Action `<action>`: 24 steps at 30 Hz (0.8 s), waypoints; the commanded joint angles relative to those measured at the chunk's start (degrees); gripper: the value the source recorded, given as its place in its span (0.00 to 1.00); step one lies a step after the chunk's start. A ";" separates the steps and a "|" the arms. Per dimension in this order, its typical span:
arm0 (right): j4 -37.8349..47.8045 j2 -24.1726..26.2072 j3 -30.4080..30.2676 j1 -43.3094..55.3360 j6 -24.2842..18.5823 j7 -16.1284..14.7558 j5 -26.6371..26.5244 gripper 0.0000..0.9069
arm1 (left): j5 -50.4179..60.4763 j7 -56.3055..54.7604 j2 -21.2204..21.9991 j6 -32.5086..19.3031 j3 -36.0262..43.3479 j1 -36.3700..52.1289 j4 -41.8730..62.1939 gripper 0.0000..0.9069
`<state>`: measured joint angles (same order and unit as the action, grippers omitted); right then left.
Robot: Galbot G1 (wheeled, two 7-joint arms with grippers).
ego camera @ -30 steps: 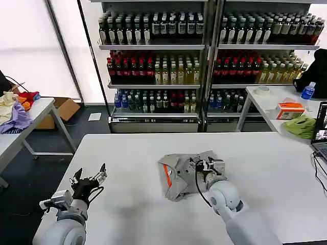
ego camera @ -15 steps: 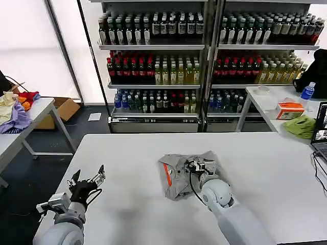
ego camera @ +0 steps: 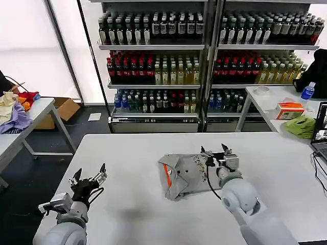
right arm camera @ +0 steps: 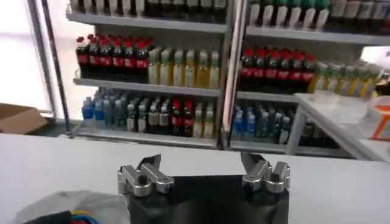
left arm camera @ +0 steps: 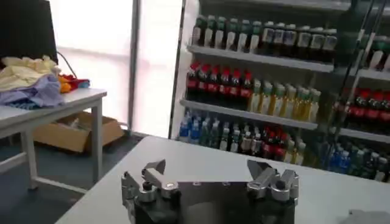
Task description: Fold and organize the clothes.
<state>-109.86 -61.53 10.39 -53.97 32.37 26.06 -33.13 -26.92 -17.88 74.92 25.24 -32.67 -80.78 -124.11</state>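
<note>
A light grey T-shirt (ego camera: pixel 185 176), roughly folded, lies in the middle of the white table (ego camera: pixel 127 153), its red-orange neck strip (ego camera: pixel 167 175) facing left. My right gripper (ego camera: pixel 214 150) hovers open just over the shirt's right edge, nothing between its fingers. In the right wrist view that gripper (right arm camera: pixel 200 161) is spread wide above bare table, and the T-shirt (right arm camera: pixel 64 206) with its multicoloured print lies off to one side. My left gripper (ego camera: pixel 90 173) stands open near the table's front left corner, far from the shirt. In the left wrist view it (left arm camera: pixel 207 167) holds nothing.
Shelves of bottles (ego camera: pixel 153 56) stand behind the table. A side table (ego camera: pixel 25 122) on the left carries lilac, cream and red fabrics. The right-hand table (ego camera: pixel 276 107) holds an orange box (ego camera: pixel 289 109) and an olive-green cloth (ego camera: pixel 301 125). A laptop (ego camera: pixel 322 132) sits at the right edge.
My right gripper has lifted off the T-shirt and drawn back to the right, its fingers now spread. The shirt lies a little flatter. The left arm has barely moved.
</note>
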 commanded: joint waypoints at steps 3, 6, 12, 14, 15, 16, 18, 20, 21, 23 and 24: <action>-9.58 2.70 17.12 -14.23 -1.25 0.02 -0.92 1.00 | 4.83 2.87 -0.19 -3.56 -0.40 -1.49 -1.13 1.00; -10.05 0.70 18.19 -15.95 -2.05 -0.51 2.50 1.00 | 4.86 2.50 -0.30 -3.42 0.21 -0.93 -0.78 1.00; -10.93 0.10 20.82 -18.16 -2.62 -0.38 2.71 1.00 | 3.04 1.74 -0.95 -2.71 0.43 0.27 -0.03 1.00; -11.05 0.01 21.57 -18.61 -2.73 -0.38 2.69 1.00 | 2.73 1.98 -1.17 -3.10 0.11 0.54 0.52 1.00; -11.20 -0.05 21.98 -19.04 -2.81 -0.37 2.64 1.00 | 2.33 2.02 -1.32 -3.36 -0.15 0.77 1.11 1.00; -11.36 -0.10 22.28 -19.33 -2.87 -0.38 2.65 1.00 | 1.94 1.82 -1.34 -3.39 -0.37 1.08 1.36 1.00; -11.70 -0.26 22.46 -19.92 -2.88 -0.25 2.33 1.00 | 0.04 0.79 -1.35 -3.33 -0.50 1.48 1.62 1.00; -11.89 -0.41 22.45 -20.40 -2.92 -0.15 2.27 1.00 | -0.04 0.68 -1.30 -3.20 -0.43 1.61 1.51 1.00; -11.97 -0.53 22.42 -20.57 -2.97 -0.15 2.35 1.00 | 0.02 0.94 -1.27 -3.06 -0.32 1.60 1.17 1.00; -12.14 -0.63 22.41 -20.65 -2.91 -0.09 2.23 1.00 | 0.14 1.24 -1.18 -2.85 -0.22 1.57 0.80 1.00; -12.21 -0.68 22.45 -20.65 -2.92 -0.06 2.25 1.00 | 0.32 1.42 -1.14 -2.66 -0.15 1.56 0.53 1.00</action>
<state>-120.59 -61.91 29.51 -71.40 29.78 25.86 -31.37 -25.31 -16.51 73.78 22.49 -32.87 -79.63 -123.38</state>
